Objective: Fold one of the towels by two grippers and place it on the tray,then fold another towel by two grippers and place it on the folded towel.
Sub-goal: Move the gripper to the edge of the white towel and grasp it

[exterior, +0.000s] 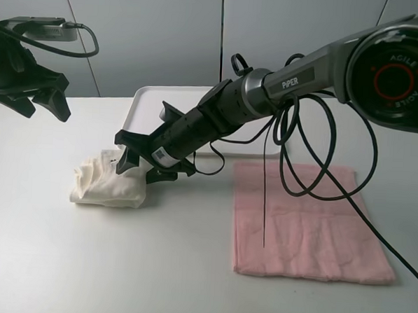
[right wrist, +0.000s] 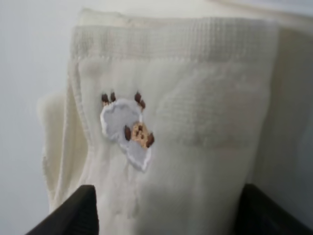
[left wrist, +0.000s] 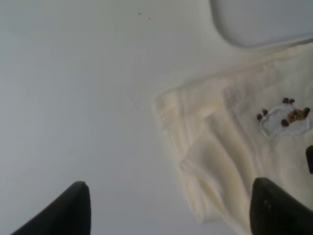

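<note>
Towel: cream towel (exterior: 108, 183) bundled on bench (exterior: 119, 264), just before tray (exterior: 139, 100); probably soft, light, floppy.
Hold: thick folded edge, both layers.
Left pincer (exterior: 42, 97): spread, empty.
Right pincer (exterior: 140, 161): astride bundle; grip cannot be told.

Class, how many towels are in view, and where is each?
2. The cream towel lies bunched left of centre, in front of the tray; the pink towel lies flat on the right.

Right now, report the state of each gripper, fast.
Left gripper: open, raised, holding nothing.
Right gripper: down at the cream towel; whether it grips it cannot be told.
</note>
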Controlling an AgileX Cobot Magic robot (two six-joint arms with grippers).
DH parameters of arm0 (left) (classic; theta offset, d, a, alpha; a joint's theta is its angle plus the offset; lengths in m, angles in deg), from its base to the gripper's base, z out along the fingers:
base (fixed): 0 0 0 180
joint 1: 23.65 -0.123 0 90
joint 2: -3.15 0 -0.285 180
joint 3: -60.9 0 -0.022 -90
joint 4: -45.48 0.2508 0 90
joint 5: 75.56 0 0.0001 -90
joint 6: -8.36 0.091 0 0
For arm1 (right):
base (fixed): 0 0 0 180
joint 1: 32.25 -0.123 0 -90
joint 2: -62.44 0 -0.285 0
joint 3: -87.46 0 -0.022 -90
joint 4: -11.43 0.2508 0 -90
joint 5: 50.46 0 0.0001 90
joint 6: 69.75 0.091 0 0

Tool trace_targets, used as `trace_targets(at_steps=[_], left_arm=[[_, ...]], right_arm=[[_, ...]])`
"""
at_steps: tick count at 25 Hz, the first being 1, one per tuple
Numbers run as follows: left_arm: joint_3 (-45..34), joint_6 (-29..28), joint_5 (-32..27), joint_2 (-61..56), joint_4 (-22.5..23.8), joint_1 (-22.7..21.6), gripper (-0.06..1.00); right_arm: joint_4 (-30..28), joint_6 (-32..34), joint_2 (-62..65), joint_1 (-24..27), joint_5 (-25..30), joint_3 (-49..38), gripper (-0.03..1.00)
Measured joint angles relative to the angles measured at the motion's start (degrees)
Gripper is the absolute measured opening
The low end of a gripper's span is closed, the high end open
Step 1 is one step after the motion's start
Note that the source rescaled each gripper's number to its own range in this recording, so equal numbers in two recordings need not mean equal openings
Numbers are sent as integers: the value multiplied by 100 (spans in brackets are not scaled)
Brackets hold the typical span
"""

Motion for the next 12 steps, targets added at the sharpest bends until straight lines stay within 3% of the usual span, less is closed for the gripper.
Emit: trace_targets(at_steps=[9, 12], left_arm=[[0, 14, 0, 0, -81, 0, 86], [0, 18, 0, 0, -92, 0, 86]], right_arm=[[0, 56, -125, -53, -86, 25, 64], [18, 68, -161, -105, -158, 45, 57]])
